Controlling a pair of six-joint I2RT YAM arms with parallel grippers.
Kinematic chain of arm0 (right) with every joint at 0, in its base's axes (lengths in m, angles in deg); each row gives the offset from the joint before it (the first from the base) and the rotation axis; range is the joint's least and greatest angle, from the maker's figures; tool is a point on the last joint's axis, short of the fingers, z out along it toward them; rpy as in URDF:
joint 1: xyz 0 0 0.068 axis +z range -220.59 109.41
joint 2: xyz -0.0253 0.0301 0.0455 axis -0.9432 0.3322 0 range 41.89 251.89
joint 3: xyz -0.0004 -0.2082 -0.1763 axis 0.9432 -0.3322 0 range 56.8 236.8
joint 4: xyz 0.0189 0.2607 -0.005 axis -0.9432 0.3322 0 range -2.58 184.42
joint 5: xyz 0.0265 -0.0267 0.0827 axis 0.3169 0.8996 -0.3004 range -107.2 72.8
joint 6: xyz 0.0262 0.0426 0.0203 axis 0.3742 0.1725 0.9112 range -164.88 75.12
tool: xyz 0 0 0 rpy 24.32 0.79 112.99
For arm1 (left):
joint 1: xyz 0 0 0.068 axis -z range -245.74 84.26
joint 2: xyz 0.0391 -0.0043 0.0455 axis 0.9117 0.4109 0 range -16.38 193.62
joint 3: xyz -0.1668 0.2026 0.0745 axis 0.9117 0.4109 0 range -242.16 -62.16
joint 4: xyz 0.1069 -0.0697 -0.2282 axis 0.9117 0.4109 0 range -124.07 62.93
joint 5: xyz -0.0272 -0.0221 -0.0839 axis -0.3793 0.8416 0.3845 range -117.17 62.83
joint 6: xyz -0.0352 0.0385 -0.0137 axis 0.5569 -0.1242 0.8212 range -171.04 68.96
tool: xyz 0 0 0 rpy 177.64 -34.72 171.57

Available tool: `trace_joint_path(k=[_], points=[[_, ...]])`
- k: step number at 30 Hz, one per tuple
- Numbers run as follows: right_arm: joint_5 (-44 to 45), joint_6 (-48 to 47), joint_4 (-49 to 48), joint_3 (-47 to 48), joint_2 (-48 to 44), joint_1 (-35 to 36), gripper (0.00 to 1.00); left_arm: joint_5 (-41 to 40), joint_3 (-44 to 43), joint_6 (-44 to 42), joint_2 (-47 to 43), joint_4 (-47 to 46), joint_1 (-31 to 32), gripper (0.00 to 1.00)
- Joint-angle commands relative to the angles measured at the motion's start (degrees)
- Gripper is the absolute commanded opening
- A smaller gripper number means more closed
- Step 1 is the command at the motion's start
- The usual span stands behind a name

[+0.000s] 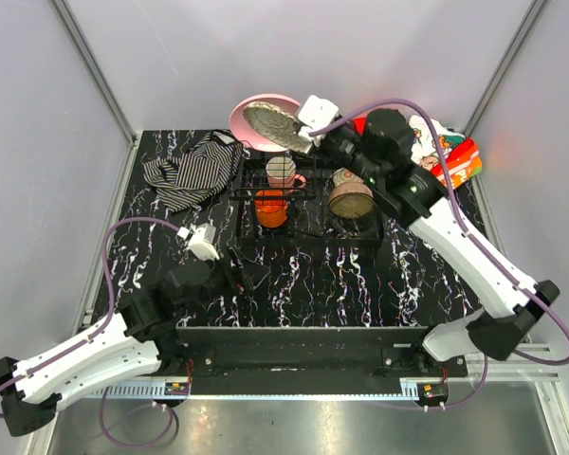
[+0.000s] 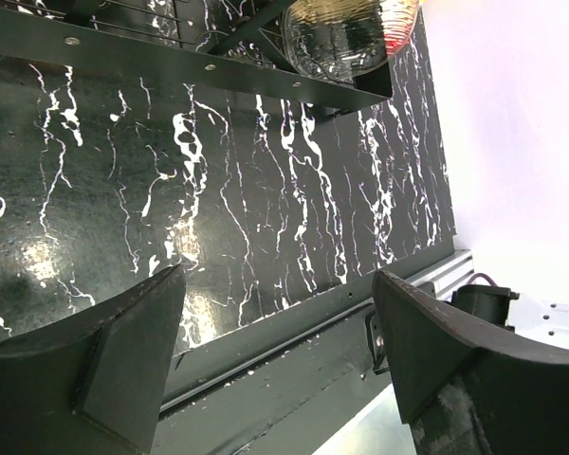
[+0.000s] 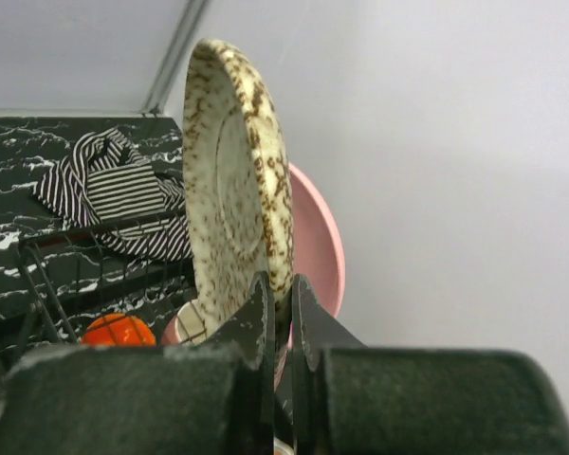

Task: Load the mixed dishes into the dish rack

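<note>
My right gripper (image 1: 308, 144) is shut on the rim of the tan-gold patterned plate (image 1: 273, 125) and holds it on edge above the back of the black wire dish rack (image 1: 308, 196). In the right wrist view the plate (image 3: 237, 180) stands upright between my jaws (image 3: 282, 296). The pink plate (image 1: 251, 106) stands behind it, also seen in the right wrist view (image 3: 316, 237). The orange cup (image 1: 271, 208), cream-pink mug (image 1: 282, 171) and brownish bowl (image 1: 350, 200) sit in the rack. My left gripper (image 2: 280, 355) is open and empty, low over the table near its front edge.
A striped black-white cloth (image 1: 190, 171) lies left of the rack. A red-white printed cloth (image 1: 450, 152) lies at the back right. The booth walls stand close behind the rack. A black rail (image 1: 303, 339) runs along the table's near edge.
</note>
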Motion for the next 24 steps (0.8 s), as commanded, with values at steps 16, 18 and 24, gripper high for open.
trace_joint_path(k=[16,18,24], points=[[-20.50,-23.34,38.54,55.13,35.72,-4.10,0.00,-3.19,-3.72,-3.16,1.33,0.81,-0.35,0.87],[-18.30,-23.60,38.19,54.43,36.33,-4.18,0.00,-3.37,-4.15,-3.51,1.85,1.25,-0.35,0.88],[-14.17,-24.31,37.84,51.71,36.60,-4.01,0.00,-3.54,-4.69,-3.69,2.91,2.57,-0.44,0.99]])
